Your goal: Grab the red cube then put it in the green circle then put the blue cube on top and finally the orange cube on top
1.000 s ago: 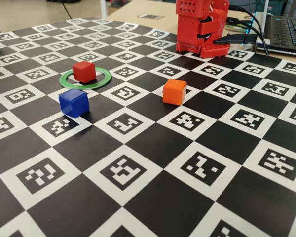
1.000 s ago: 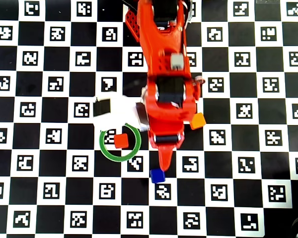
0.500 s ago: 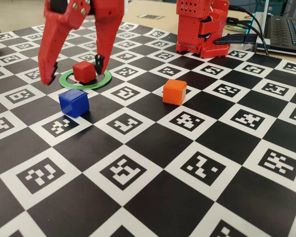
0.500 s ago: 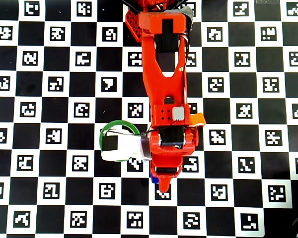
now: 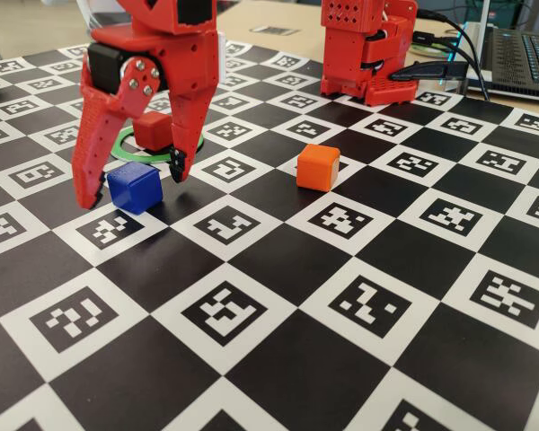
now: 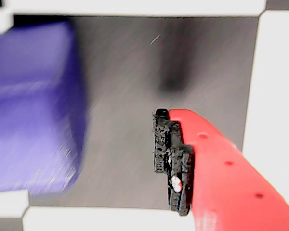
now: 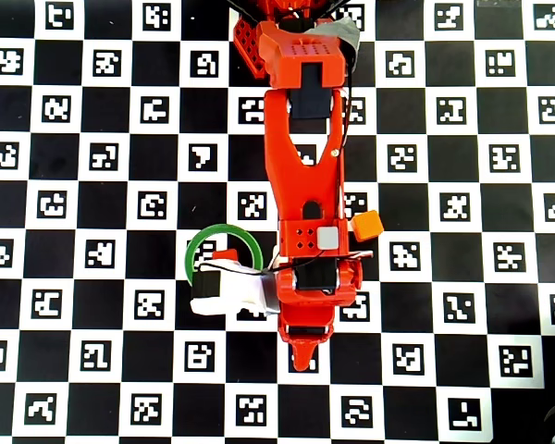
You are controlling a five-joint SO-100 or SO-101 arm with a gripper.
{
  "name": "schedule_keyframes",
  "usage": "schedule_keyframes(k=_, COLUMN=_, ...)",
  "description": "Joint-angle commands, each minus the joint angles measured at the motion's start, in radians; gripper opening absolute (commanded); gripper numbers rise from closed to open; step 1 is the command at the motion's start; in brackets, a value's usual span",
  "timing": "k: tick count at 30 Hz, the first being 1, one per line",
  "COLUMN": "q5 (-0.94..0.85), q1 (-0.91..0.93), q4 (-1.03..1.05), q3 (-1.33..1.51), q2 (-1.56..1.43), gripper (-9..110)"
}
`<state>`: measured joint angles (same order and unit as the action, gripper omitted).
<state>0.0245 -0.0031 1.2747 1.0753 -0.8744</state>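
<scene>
The blue cube sits on the checkered board, between the two fingers of my red gripper, which is open and low over it with a gap on each side. In the wrist view the blue cube is a blur at the left, clear of the black pad of the one finger that shows. The red cube stands inside the green circle just behind the gripper. Over to the right lies the orange cube. In the overhead view the arm hides the blue cube; the red cube, green circle and orange cube show.
The arm's red base stands at the board's far edge, with cables and a laptop to its right. A white camera module juts from the wrist over the ring. The checkered board stretches toward the front.
The gripper came down into the fixed view, then moved from around the red cube forward and lower, and now straddles the blue cube. The cubes have not moved.
</scene>
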Motion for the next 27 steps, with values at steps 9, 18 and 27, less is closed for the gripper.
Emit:
schedule_keyframes(k=9, q5=-0.021, q1=0.012, q4=-0.025, q3=-0.091, q2=-0.032, gripper=45)
schedule_keyframes(k=18, q5=-0.055, q1=0.003, q4=-0.038, q3=-0.106, q2=-0.026, gripper=45)
schedule_keyframes(k=27, q5=-0.166, q1=0.0, q4=-0.051, q3=-0.107, q2=-0.025, gripper=45)
